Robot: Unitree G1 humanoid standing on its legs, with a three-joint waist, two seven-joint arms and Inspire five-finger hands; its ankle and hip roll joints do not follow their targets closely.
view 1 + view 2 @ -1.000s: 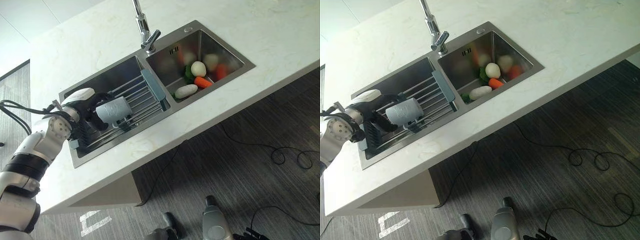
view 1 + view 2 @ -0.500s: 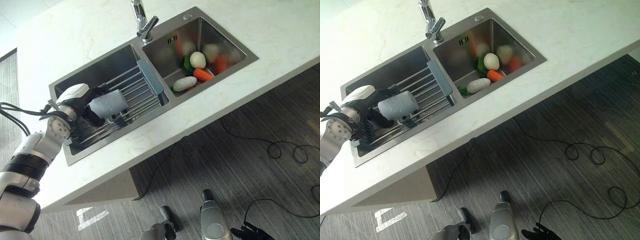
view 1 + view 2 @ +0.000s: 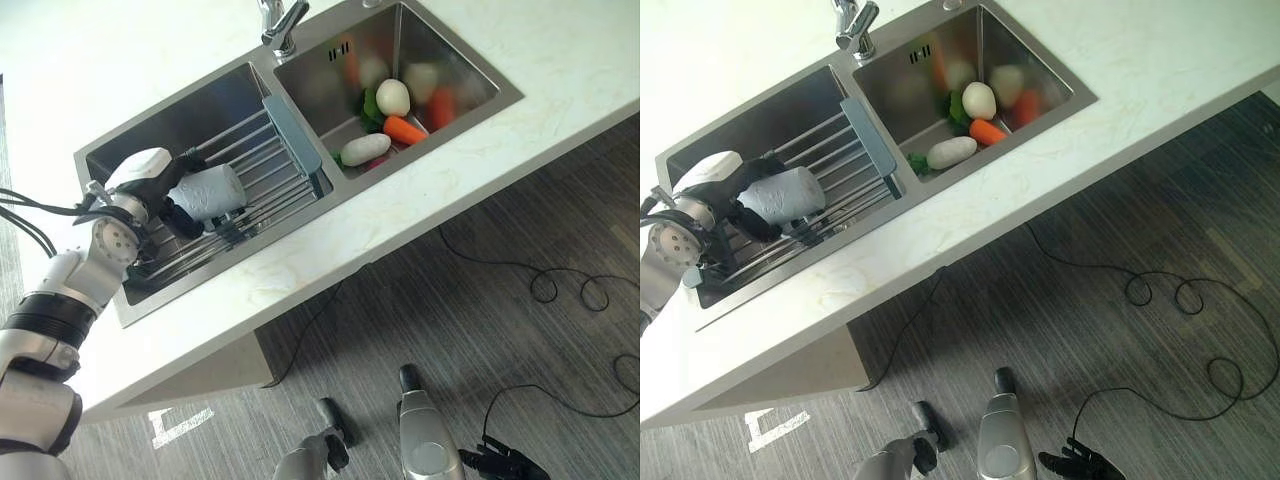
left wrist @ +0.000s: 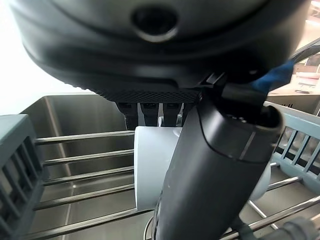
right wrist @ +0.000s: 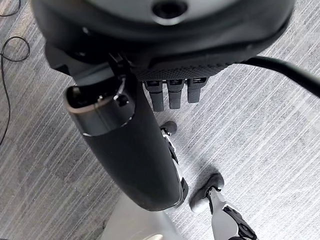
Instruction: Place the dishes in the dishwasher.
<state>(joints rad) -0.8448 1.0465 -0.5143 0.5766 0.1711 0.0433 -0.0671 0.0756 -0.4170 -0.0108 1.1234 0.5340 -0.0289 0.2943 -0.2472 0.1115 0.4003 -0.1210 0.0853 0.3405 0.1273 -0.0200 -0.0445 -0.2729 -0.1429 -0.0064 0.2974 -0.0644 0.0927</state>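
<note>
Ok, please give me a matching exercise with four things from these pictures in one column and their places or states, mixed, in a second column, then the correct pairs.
Column 1:
1. grey cup
2. carrot
3. left hand
4. right hand

Column 2:
A. hangs over the grey floor, holding nothing
B. lies in the right sink basin among other vegetables
C. lies on its side over the wire rack in the left basin
D. fingers and thumb open round the cup

Pairs: 1-C, 2-B, 3-D, 4-A

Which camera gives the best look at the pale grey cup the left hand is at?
The left eye view: the cup lies sideways over the rack at the left hand. The right eye view shows the same. In the left wrist view the thumb covers much of it.
</note>
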